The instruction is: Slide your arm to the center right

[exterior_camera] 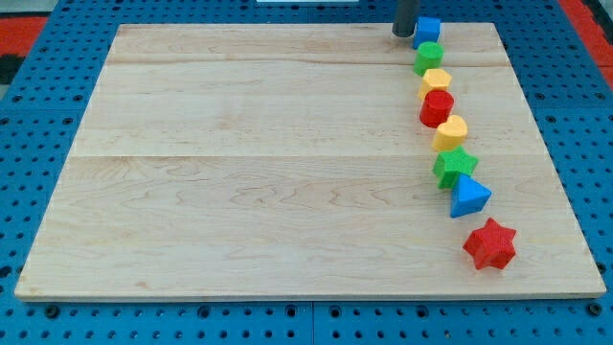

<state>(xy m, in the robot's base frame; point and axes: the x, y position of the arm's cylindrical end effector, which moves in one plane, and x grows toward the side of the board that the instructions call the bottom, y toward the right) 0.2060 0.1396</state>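
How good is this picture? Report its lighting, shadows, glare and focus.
Camera view: even, diffuse lighting; the pale wooden board shows no glare; the red star-shaped block casts only a faint shadow; focus is fairly sharp throughout; my tip, just left of the blue cube-like block, has its rod cropped by the view's top.

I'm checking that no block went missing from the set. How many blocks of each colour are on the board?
Blue: 2 - blue cube, blue triangle
Green: 2 - green block, green star
Yellow: 2 - yellow block, yellow heart
Red: 2 - red cylinder, red star
Total: 8
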